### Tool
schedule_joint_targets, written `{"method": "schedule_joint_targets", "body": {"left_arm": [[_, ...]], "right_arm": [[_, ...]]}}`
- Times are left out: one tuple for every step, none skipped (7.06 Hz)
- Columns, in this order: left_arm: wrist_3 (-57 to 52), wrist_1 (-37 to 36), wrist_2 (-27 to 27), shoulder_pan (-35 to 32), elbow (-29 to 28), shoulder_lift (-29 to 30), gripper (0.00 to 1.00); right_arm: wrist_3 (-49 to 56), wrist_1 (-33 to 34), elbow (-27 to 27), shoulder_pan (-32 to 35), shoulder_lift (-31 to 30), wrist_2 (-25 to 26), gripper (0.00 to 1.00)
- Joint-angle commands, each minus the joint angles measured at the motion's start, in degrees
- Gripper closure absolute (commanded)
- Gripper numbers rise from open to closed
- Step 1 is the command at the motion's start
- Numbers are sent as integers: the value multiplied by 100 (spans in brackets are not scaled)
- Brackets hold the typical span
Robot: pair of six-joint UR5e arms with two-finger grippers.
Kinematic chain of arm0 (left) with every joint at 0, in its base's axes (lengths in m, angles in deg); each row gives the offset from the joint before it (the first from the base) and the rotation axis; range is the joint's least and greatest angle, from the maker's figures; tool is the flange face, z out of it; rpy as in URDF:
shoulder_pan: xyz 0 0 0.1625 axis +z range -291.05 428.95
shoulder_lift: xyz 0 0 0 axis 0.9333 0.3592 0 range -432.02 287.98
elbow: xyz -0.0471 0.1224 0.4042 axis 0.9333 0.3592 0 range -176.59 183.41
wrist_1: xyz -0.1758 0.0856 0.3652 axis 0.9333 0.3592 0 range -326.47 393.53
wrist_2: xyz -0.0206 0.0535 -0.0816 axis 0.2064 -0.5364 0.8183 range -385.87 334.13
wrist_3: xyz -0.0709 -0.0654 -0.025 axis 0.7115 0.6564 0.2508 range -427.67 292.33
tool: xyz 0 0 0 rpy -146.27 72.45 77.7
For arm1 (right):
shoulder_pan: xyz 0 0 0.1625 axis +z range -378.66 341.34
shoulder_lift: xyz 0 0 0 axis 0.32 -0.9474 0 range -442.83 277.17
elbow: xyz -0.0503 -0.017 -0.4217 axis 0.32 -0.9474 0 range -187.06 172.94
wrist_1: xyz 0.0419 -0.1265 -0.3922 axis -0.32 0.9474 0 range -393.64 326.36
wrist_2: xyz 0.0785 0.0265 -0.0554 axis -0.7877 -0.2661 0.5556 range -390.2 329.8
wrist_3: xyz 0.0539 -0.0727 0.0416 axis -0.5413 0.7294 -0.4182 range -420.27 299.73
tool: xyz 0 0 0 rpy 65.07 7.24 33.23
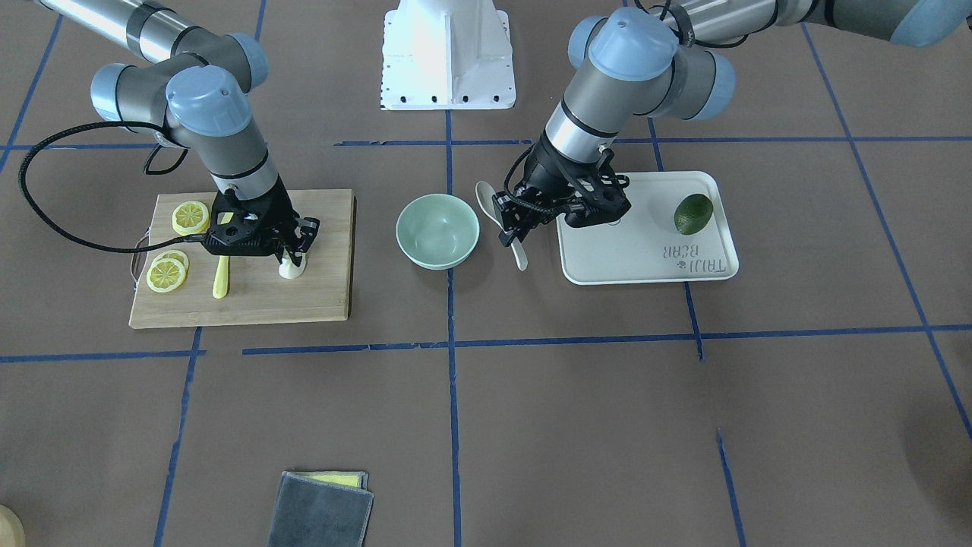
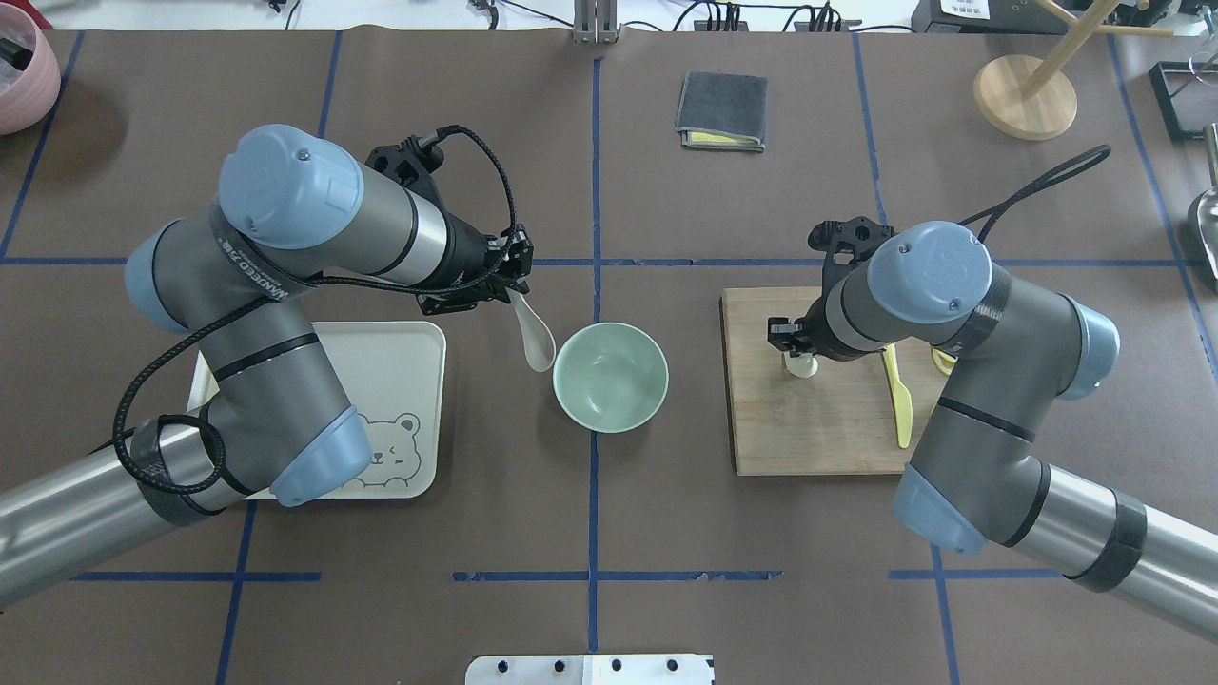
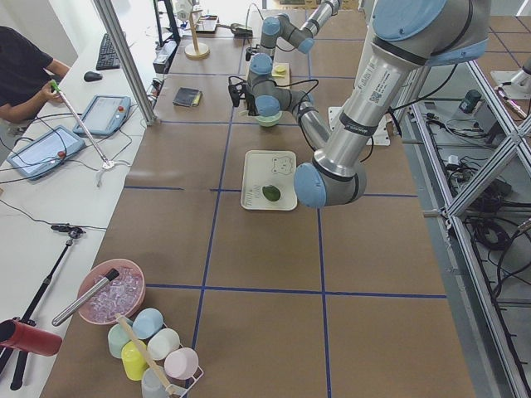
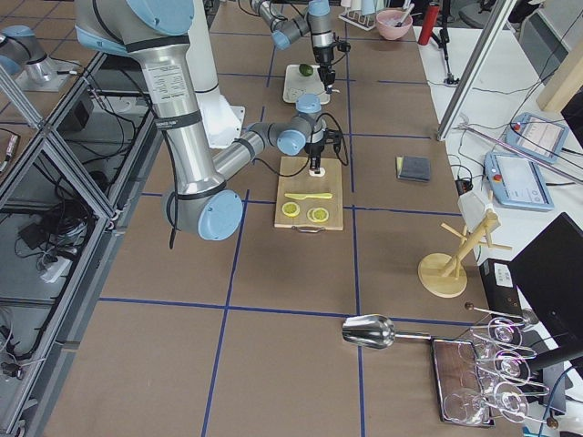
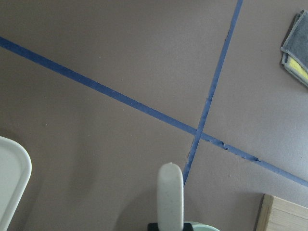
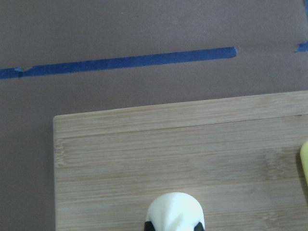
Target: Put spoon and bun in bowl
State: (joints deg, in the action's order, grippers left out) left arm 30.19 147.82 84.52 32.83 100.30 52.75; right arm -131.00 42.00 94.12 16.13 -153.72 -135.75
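Observation:
The off-white spoon (image 1: 519,253) is held by its handle in my left gripper (image 1: 510,228), which is shut on it between the white tray and the bowl. In the overhead view the spoon's scoop (image 2: 539,348) hangs just left of the pale mint-green bowl (image 2: 610,376), which is empty (image 1: 438,230). The left wrist view shows the spoon (image 5: 170,195) sticking out ahead of the fingers. My right gripper (image 1: 292,254) is closing on the white bun (image 1: 292,268) over the wooden cutting board (image 1: 326,251). The bun (image 6: 175,211) sits between the fingertips, at or just above the board.
The white tray (image 1: 645,258) holds a green avocado (image 1: 693,213). On the board lie lemon slices (image 1: 190,217) and a yellow plastic knife (image 1: 221,277). A folded grey cloth (image 2: 721,109) lies beyond the bowl, and a wooden stand (image 2: 1025,95) is far right.

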Motion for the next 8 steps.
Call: {"method": "schedule_joint_targets", "body": {"left_arm": [[593,722,-645,375,-520,144,100],[594,900,-754,465,-644,136,100],[586,963,-764,492,-689,144,100],[586,1172,-764,501,-811,162,100],[577,1244,-755,527,-908,188,100],[568,1253,-755,527,-901,197,68],[464,1262,-755,536,-892,223,1],[410,1262,-738,528,-848,224,0]], "right_arm": [[59,12,243,71,5,-9,100],[68,21,427,185,14,-9,100],[68,21,490,290,83,-44,100],[68,21,499,387,145,-123,100],[68,21,499,458,224,-185,100],[68,21,499,493,242,-220,100],[68,21,499,511,251,-220,100],[59,21,499,520,277,-220,100]]}}
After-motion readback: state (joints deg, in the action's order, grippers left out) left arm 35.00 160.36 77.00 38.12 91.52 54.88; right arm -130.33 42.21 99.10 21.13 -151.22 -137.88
